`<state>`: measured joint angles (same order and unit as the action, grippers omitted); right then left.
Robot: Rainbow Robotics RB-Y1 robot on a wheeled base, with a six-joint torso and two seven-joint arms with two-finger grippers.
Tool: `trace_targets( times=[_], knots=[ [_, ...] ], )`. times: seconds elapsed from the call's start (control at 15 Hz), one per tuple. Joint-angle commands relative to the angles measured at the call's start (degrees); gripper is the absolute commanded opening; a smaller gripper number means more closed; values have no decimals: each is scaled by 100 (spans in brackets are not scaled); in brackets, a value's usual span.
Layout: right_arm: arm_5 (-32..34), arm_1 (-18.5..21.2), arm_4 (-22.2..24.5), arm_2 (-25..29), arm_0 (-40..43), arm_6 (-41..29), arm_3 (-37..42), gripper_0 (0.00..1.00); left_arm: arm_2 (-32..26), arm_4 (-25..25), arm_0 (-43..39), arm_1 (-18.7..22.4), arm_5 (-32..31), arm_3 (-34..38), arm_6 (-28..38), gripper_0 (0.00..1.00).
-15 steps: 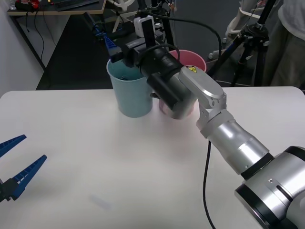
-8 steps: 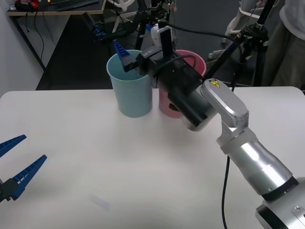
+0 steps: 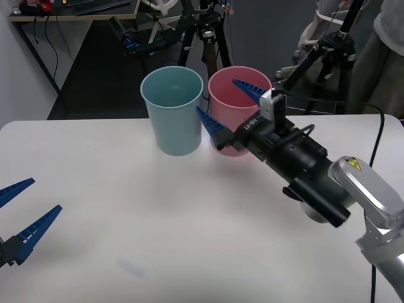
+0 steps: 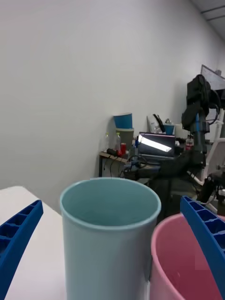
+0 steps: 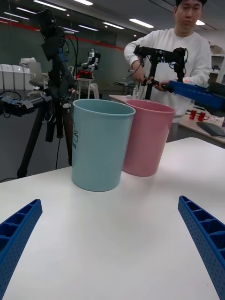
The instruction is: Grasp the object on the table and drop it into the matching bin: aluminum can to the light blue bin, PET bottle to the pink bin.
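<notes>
The light blue bin [image 3: 172,117] and the pink bin [image 3: 238,82] stand side by side at the far edge of the white table [image 3: 145,221]. My right gripper [image 3: 218,96] hovers open just in front of the pink bin's rim, holding nothing. Seen from the right wrist, the light blue bin [image 4: 108,234] is straight ahead and the pink bin [image 4: 183,262] beside it, between the blue fingers [image 4: 16,239]. At the table's near left edge my left gripper [image 3: 45,194] rests open, facing both bins [image 5: 101,145]. The aluminum can is out of view.
Black tripods [image 3: 202,38] and stands crowd the floor just behind the bins. The right arm's thick black and silver forearm [image 3: 315,183] stretches over the right side of the table. A desk [image 3: 76,9] stands at the far left.
My right arm has drawn back from above the light blue bin, swinging right and toward me, and its open fingers now sit by the pink bin. The left gripper has stayed put.
</notes>
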<state>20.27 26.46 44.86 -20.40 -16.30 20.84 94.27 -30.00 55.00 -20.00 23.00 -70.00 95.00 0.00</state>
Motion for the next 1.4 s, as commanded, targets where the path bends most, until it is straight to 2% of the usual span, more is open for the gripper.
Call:
trace_targets(
  times=[0.07, 0.2, 0.6, 1.0, 1.13, 1.4],
  knots=[
    [733, 263, 5, 432, 611, 17, 4, 100, 0, 0, 0, 0, 0, 0, 0, 100],
    [1313, 386, 58, 819, 1068, 26, 4, 100, 0, 0, 0, 0, 0, 0, 0, 100],
    [2939, 413, 664, 2260, 2263, -220, -5, 100, 0, 0, 0, 0, 0, 0, 0, 100],
    [4310, 413, 1192, 3649, 3186, -1301, 4, 100, 0, 0, 0, 0, 0, 0, 0, 100],
    [4547, 413, 1332, 4044, 3432, -1600, 4, 100, 0, 0, 0, 0, 0, 0, 0, 100],
    [4688, 413, 1332, 4493, 3801, -1697, 4, 100, 0, 0, 0, 0, 0, 0, 0, 100]
  ],
)
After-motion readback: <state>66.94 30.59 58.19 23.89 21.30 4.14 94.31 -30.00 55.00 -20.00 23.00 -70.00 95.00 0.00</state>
